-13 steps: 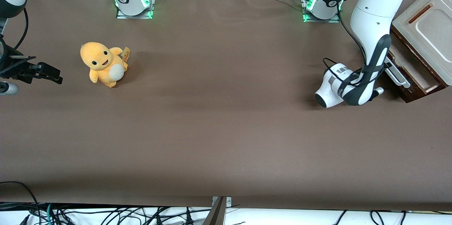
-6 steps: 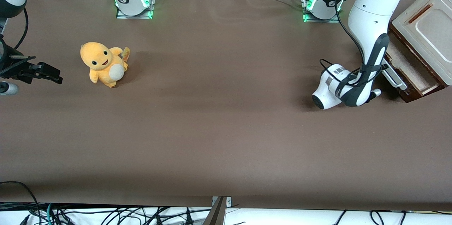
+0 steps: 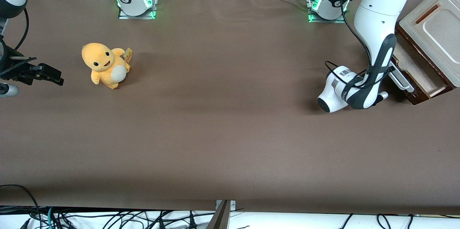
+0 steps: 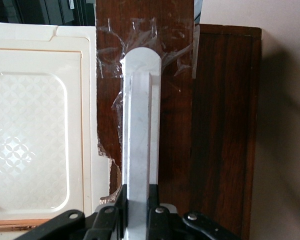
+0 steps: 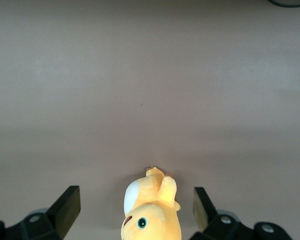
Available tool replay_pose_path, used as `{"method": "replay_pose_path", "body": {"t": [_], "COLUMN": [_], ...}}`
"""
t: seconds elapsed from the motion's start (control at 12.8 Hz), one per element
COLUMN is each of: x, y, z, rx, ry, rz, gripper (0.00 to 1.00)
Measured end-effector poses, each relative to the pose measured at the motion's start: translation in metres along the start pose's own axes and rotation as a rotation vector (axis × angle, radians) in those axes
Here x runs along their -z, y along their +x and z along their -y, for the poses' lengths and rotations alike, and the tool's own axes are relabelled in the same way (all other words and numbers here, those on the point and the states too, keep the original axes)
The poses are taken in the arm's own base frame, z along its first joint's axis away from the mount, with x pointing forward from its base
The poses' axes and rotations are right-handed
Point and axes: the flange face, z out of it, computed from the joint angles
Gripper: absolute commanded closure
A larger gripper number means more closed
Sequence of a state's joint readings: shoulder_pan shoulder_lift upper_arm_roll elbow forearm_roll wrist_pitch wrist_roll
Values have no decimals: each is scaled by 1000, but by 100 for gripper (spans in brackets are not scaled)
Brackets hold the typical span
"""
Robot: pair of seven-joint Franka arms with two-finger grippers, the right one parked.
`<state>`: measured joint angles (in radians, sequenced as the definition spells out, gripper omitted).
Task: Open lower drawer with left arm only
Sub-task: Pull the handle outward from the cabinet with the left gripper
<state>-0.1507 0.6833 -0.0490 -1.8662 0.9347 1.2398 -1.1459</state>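
The lower drawer [image 3: 418, 72] is dark-brown wood and stands partly pulled out of the small cabinet at the working arm's end of the table, with its pale tan inside showing. Its long white bar handle [image 3: 401, 79] runs along the dark front [image 4: 175, 125]. My left arm [image 3: 377, 24] reaches down to it, and the gripper [image 3: 391, 68] is at the handle. In the left wrist view the gripper [image 4: 139, 192] is shut on the white bar handle [image 4: 139, 130], one black finger on each side.
The cream-white upper drawer front [image 3: 431, 29] sits above the lower drawer and also shows in the left wrist view [image 4: 35, 140]. A yellow plush toy [image 3: 105, 65] stands toward the parked arm's end of the table. Two arm bases [image 3: 325, 4] stand at the table's edge farthest from the front camera.
The left arm's wrist and the handle have shifted slightly toward the parked arm's end, and the drawer has slid out a little with them. The plush toy has not moved.
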Motion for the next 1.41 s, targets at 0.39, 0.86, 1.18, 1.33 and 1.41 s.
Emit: {"method": "replay_pose_path", "body": {"t": [0.39, 0.86, 1.18, 1.33, 1.41], "x": [6, 8, 9, 10, 11], "y": [-3, -4, -6, -6, -6], "z": [-2, -4, -4, -4, -3], "rx": [-5, -7, -10, -17, -28], "ry": [-13, -13, -18, -19, -20], "rz": [11, 7, 17, 15, 14], "gripper": [100, 0, 0, 0, 0]}}
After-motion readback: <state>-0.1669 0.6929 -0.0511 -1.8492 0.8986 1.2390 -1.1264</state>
